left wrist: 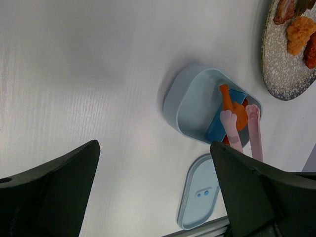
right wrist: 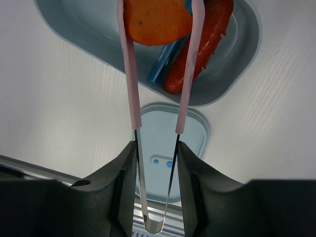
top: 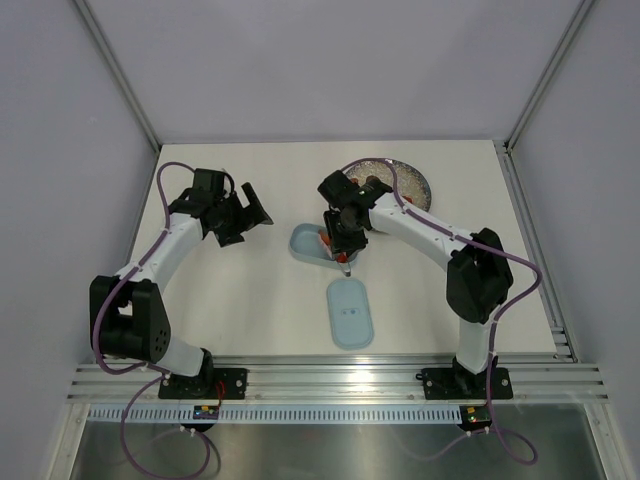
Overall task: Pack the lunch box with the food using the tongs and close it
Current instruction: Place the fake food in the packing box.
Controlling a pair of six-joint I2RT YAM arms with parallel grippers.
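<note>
The pale-blue lunch box (top: 304, 243) (left wrist: 190, 106) (right wrist: 237, 59) stands open at mid-table. Its lid (top: 350, 312) (left wrist: 199, 197) (right wrist: 165, 136) lies flat just in front of it. My right gripper (top: 345, 238) (right wrist: 155, 148) is shut on the tongs (right wrist: 130, 74) (left wrist: 255, 136), whose pink-sleeved arms reach into the box. An orange piece of food (right wrist: 155, 22) (left wrist: 240, 116) sits pinched between the tongs' tips inside the box. A red piece (right wrist: 200, 54) and a blue insert (right wrist: 160, 69) lie beside it. My left gripper (top: 240, 215) (left wrist: 154, 145) hovers open to the left, holding nothing.
A round grey speckled plate (top: 408, 182) (left wrist: 279, 69) with several orange, red and brown pieces (left wrist: 300, 32) stands behind the right arm. The table's near edge with the aluminium rail (top: 340, 380) runs just beyond the lid.
</note>
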